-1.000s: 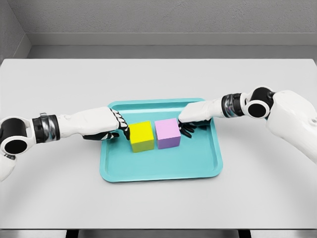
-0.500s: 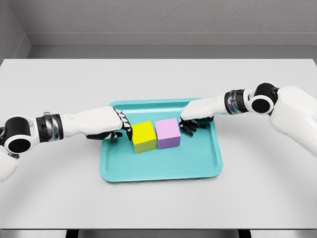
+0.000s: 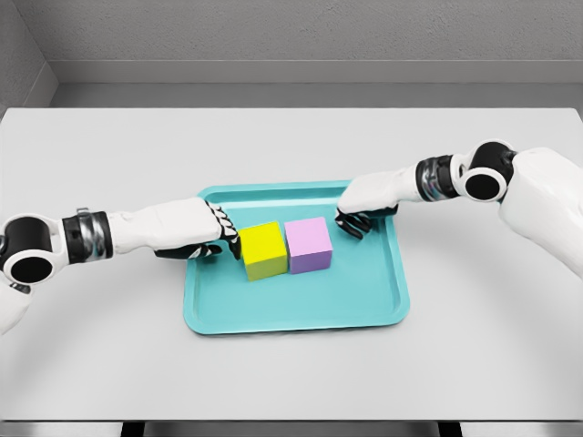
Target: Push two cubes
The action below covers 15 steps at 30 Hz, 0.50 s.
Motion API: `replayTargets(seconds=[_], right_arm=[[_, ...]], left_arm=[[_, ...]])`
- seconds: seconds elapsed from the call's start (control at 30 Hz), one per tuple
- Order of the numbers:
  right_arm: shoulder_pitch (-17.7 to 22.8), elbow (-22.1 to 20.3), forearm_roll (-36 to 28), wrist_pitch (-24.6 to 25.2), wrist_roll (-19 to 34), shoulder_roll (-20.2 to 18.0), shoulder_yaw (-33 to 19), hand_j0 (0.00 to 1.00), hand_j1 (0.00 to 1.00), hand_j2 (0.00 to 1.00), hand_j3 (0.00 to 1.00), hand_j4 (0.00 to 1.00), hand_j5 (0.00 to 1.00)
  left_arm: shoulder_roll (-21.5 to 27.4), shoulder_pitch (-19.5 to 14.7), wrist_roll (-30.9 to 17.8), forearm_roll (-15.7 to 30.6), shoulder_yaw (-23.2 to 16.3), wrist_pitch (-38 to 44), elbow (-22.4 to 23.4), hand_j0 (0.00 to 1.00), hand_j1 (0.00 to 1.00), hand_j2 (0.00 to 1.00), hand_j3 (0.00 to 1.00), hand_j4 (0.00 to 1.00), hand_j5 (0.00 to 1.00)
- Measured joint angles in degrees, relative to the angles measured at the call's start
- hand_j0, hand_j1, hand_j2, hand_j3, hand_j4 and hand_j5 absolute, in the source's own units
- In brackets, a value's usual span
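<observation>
A teal tray [image 3: 383, 300] lay on the pale grey tabletop [image 3: 291, 146], and inside it two cubes sat side by side toward the tray's far half. The yellow cube [image 3: 263, 250] stood on the left and the pink cube [image 3: 309, 244] on the right, their facing sides touching or very nearly so; the yellow one was turned slightly relative to the tray's edges. The left hand [image 3: 208, 233] reached in over the tray's left rim, its dark fingers loosely bent and holding nothing, the fingertips right against the left face of the yellow cube. The right hand [image 3: 363, 206] hung over the tray's far right corner, its fingers [image 3: 351, 224] curled downward and gripping nothing, just beside the pink cube's upper right corner with a narrow gap between them, so that it did not appear to touch the cube. Both white forearms stretched in low over the tabletop from either side, the left one from the picture's left edge and the right one from the upper right.
</observation>
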Motion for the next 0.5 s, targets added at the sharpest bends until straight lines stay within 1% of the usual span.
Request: replayTargets(seconds=[0.1, 0.27, 0.33, 0.4, 0.5], right_arm=[[-0.6, -0.3, 1.4, 0.0, -0.7, -0.7, 0.1, 0.12, 0.12, 0.12, 0.12, 0.12, 0.12], [-1.8, -2.5, 2.9, 0.0, -1.0, -2.3, 1.0, 0.12, 0.12, 0.12, 0.12, 0.12, 0.12], [-2.3, -3.5, 3.5, -0.1, -1.2, -2.6, 2.3, 0.12, 0.12, 0.12, 0.12, 0.12, 0.12], [-3.4, -4.2, 3.8, -0.1, -1.2, -2.8, 3.5, 0.12, 0.12, 0.12, 0.12, 0.12, 0.12], [-3.8, -4.5, 3.9, -0.1, -1.3, -3.0, 4.3, 0.12, 0.12, 0.12, 0.12, 0.12, 0.12]], left_arm=[[0.4, -0.1, 0.0, -0.1, 0.1, -0.1, -0.2, 0.52, 0.52, 0.52, 0.52, 0.52, 0.52], [2.0, -0.4, 0.0, 0.0, 0.2, -0.1, 0.3, 0.52, 0.52, 0.52, 0.52, 0.52, 0.52], [2.3, -0.5, 0.0, 0.1, 0.3, -0.1, 1.2, 0.52, 0.52, 0.52, 0.52, 0.52, 0.52], [2.1, -1.5, 0.0, 0.1, 0.2, -0.1, 2.2, 0.52, 0.52, 0.52, 0.52, 0.52, 0.52], [1.5, -1.8, 0.0, 0.0, 0.0, -0.1, 3.5, 0.52, 0.52, 0.52, 0.52, 0.52, 0.52]])
